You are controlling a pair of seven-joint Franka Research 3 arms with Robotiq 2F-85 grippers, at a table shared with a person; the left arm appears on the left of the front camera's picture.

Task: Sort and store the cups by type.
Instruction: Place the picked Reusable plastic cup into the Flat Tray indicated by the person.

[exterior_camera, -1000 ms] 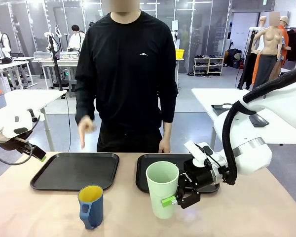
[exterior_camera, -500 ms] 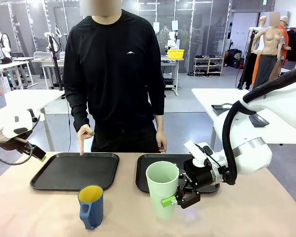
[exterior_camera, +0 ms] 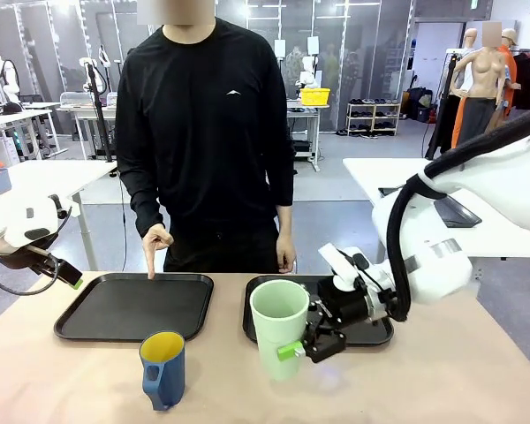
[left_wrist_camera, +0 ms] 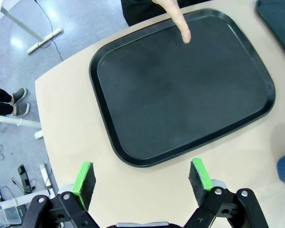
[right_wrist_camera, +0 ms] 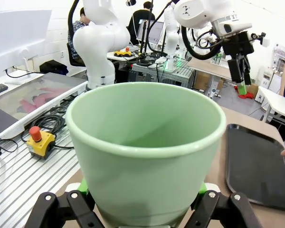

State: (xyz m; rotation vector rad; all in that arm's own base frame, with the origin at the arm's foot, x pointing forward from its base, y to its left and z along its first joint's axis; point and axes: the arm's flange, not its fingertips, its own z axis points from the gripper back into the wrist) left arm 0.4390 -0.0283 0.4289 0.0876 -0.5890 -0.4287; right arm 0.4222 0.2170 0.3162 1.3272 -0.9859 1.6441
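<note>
The surface (exterior_camera: 62, 380) carries two black trays side by side at its far edge, and both are bare. Neither the left tray (exterior_camera: 132, 305) nor the right tray (exterior_camera: 375, 334) has a cup in it, so none of the sorting is done.

The pale green tumbler (exterior_camera: 280, 331) is upright in front of the right tray, near the middle of the surface. The right pincer (exterior_camera: 305, 347) is clamped around its lower wall, and the right wrist view shows a green pad at each side of the tumbler (right_wrist_camera: 145, 156). Whether its base rests on the surface or is just clear of it I cannot tell.

The blue mug (exterior_camera: 163, 371), yellow inside, stands alone in front of the left tray, touched by nothing. The left pincer (left_wrist_camera: 142, 178) hangs with its fingers spread wide and nothing between them, above bare surface just beside the near rim of the left tray (left_wrist_camera: 180, 95). The person's hand (exterior_camera: 156, 240) points one finger down at the far edge of that tray.

As I judge it, the task is at its start. The tumbler is grasped but not placed, the mug awaits a grasp, and both cups need a tray. The finger may mark where one goes, though which cup I cannot say.
</note>
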